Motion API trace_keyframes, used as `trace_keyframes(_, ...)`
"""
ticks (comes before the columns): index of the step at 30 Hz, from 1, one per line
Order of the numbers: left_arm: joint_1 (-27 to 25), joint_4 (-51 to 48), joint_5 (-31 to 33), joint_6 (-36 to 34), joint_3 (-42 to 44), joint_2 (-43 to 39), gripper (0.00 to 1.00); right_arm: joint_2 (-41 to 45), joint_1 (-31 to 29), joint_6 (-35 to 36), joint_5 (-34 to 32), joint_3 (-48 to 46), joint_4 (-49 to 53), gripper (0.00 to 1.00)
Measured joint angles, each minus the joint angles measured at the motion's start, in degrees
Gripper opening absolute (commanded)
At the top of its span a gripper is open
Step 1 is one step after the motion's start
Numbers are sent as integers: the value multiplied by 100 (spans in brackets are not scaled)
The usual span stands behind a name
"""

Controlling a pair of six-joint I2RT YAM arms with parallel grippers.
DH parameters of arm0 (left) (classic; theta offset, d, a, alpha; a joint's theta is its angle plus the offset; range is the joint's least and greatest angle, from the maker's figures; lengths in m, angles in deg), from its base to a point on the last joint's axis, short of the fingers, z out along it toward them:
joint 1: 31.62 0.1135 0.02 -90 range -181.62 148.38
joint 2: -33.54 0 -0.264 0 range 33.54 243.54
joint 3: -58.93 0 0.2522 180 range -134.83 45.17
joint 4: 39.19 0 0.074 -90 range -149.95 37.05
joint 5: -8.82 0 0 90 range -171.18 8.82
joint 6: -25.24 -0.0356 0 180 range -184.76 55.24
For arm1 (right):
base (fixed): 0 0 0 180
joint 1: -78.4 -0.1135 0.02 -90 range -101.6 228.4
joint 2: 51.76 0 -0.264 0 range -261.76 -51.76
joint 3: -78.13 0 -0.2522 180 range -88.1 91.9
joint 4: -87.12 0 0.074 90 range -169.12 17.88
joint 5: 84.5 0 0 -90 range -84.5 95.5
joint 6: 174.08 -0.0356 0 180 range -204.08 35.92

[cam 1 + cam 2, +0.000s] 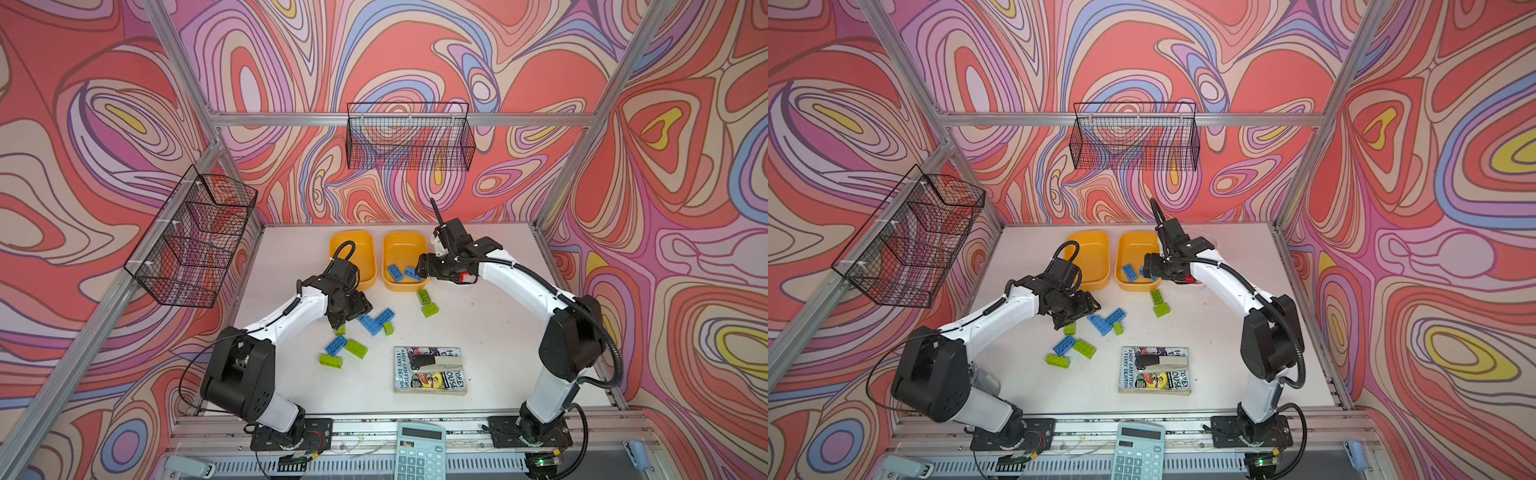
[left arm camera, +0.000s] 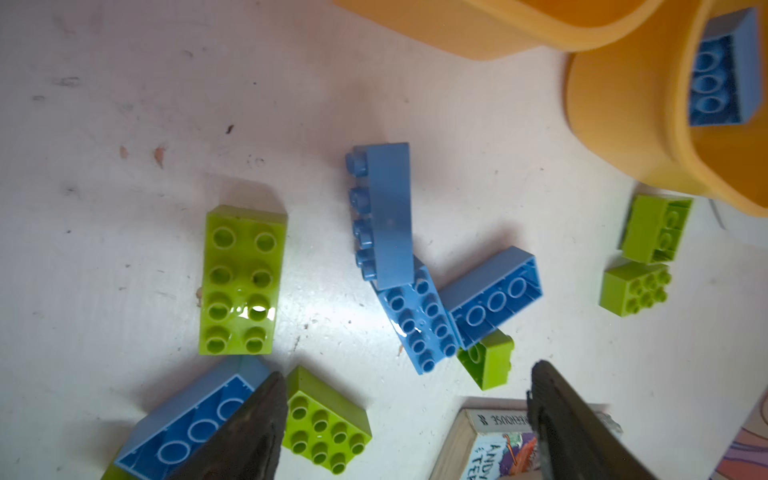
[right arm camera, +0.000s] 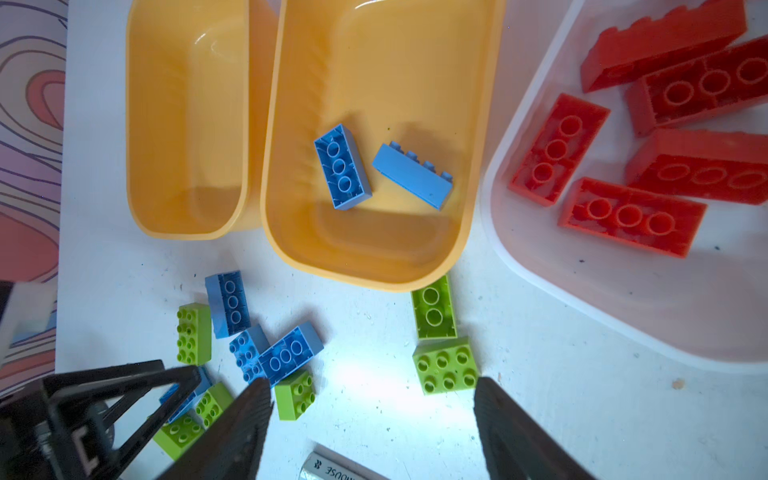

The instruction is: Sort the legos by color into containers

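Front edge: a pale-blue calculator (image 1: 419, 451) sits on the rail between the two arm bases.
Book: a paperback (image 1: 434, 384) lies flat on the white table (image 1: 291, 386), and there's a black-and-grey gadget (image 1: 432, 362) resting on its cover.
Nearest legos: left of the paperback we have a green brick (image 1: 331, 360), a blue brick (image 1: 336, 345) and a second green brick (image 1: 355, 348), all bunched together.
Blue heap: three blue bricks (image 1: 376, 321) lie tangled mid-table. One is on its side, one studs up, one hollow side up. A small green brick (image 1: 388, 328) touches them.
Left gripper: the left gripper (image 2: 407, 372) hangs over the table just beside the blue heap. Its jaws are apart, with nothing between them.
Green pair: a hollow-side-up green piece (image 1: 424, 296) sits right at the near rim of a yellow tub, and a studs-up green piece (image 1: 430, 310) lies just in front of it.
Yellow tubs: the two stand side by side, the left tub (image 1: 353, 239) and the right tub (image 1: 405, 237). The right tub holds two blue bricks (image 3: 343, 166).
Right gripper: the right gripper (image 3: 372, 384) hovers by the right tub's near corner with its jaws spread wide, gripping nothing.
White tub: the white tub (image 3: 540, 270) stands just beside the right tub, with red bricks (image 3: 631, 216) inside. In both top views the right arm hides most of it.
Walls: one black mesh basket (image 1: 409, 137) hangs on the back wall, and another mesh basket (image 1: 195, 237) on the left wall.
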Motion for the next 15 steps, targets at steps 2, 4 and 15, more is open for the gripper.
trace_keyframes(2,0,-114,111,-7,-240,330,73,262,0,-13,-46,-254,-20,82)
trace_keyframes(4,0,-166,208,-33,-529,658,71,509,0,-28,-98,-481,-22,82)
trace_keyframes(15,0,-356,516,-144,-1307,1515,62,1001,2,-72,-393,-883,9,82)
